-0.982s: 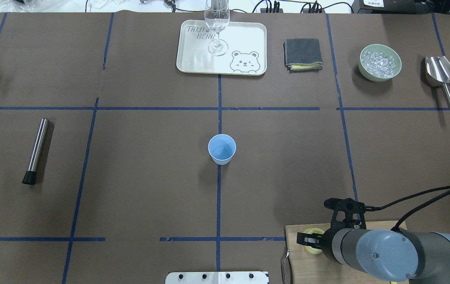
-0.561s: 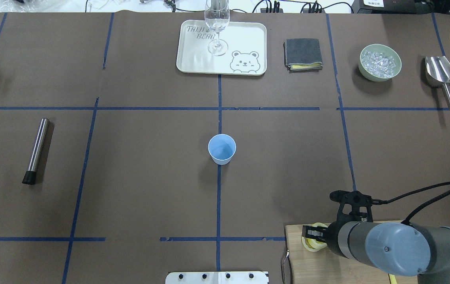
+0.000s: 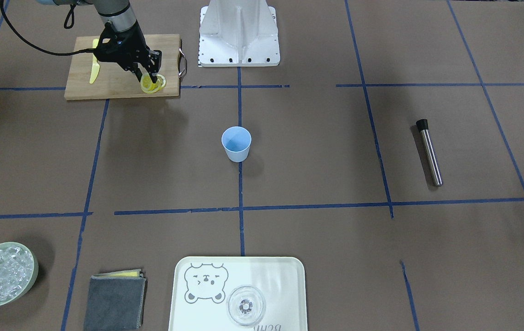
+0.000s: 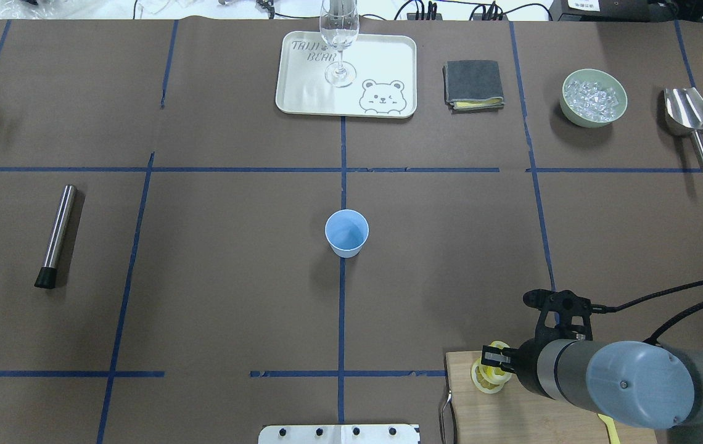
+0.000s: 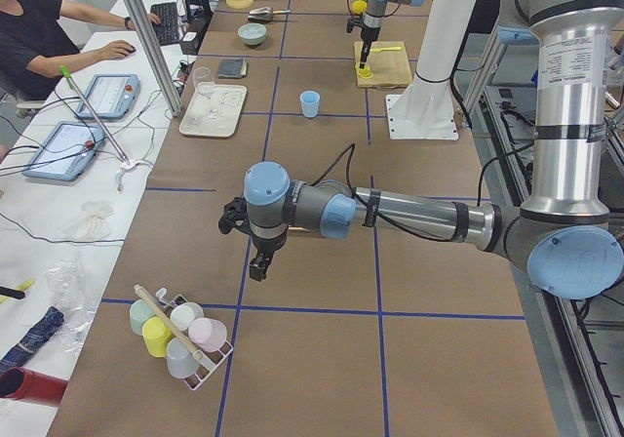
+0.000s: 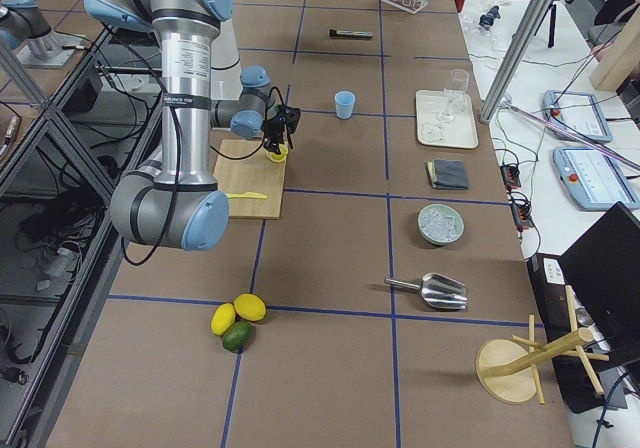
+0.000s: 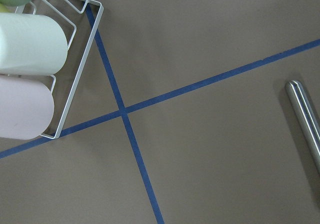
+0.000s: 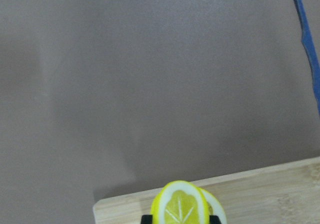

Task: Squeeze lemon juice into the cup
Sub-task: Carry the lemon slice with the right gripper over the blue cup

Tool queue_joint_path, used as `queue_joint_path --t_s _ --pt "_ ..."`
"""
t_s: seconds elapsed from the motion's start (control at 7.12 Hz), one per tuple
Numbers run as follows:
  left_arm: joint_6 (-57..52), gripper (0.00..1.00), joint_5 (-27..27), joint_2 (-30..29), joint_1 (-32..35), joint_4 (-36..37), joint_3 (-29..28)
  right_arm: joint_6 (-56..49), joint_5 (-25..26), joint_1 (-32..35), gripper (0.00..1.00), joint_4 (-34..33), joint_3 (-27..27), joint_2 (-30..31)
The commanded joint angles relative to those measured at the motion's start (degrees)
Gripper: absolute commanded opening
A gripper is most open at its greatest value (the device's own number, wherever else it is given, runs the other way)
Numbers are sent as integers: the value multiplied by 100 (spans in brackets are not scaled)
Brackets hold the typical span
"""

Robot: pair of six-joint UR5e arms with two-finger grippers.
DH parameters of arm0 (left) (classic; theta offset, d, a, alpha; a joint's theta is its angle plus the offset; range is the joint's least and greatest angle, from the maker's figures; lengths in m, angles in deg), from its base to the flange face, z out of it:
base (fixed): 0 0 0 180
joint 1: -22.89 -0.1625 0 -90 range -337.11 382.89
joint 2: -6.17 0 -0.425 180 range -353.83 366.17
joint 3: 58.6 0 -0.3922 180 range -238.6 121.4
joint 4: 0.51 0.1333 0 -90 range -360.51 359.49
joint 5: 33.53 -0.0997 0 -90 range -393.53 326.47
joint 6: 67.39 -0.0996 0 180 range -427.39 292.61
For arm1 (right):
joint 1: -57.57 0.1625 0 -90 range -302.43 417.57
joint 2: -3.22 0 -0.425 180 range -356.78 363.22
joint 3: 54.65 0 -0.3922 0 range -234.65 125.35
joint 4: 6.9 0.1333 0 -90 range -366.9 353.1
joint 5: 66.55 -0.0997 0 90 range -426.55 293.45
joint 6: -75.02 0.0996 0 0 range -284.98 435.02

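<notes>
The light-blue cup point(image 4: 346, 231) stands upright at the table's middle; it also shows in the front-facing view point(image 3: 236, 142). My right gripper point(image 4: 492, 358) hangs over the far left corner of the wooden cutting board point(image 4: 512, 413). It is shut on a lemon slice point(image 8: 180, 206), held upright on edge. Another slice point(image 4: 485, 378) lies on the board just below. The cup is well apart, ahead and to the left. My left gripper point(image 5: 255, 266) shows only in the exterior left view, above bare table, and it is open.
A yellow toy knife point(image 3: 94, 69) lies on the board. At the far edge are a tray point(image 4: 302, 92) with a clear glass point(image 4: 339, 37), a folded cloth point(image 4: 473, 84), a bowl of ice point(image 4: 594, 97) and a scoop point(image 4: 689, 114). A steel rod point(image 4: 57, 234) lies left.
My right gripper has risen off the board and shifted forward and to the right, lifting one lemon slice upright. The cup has not moved.
</notes>
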Motion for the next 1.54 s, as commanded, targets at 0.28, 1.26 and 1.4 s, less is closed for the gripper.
queue_joint_path --t_s 0.28,1.26,1.4 --pt "0 100 80 32 0 -7 12 -5 -9 118 45 -198 177 -59" --pt "-9 100 80 68 0 -7 12 -58 -141 1100 48 -2026 -750 -3131" --pt "-9 100 80 68 0 -7 12 -58 -201 1285 49 -2026 -1067 -3440"
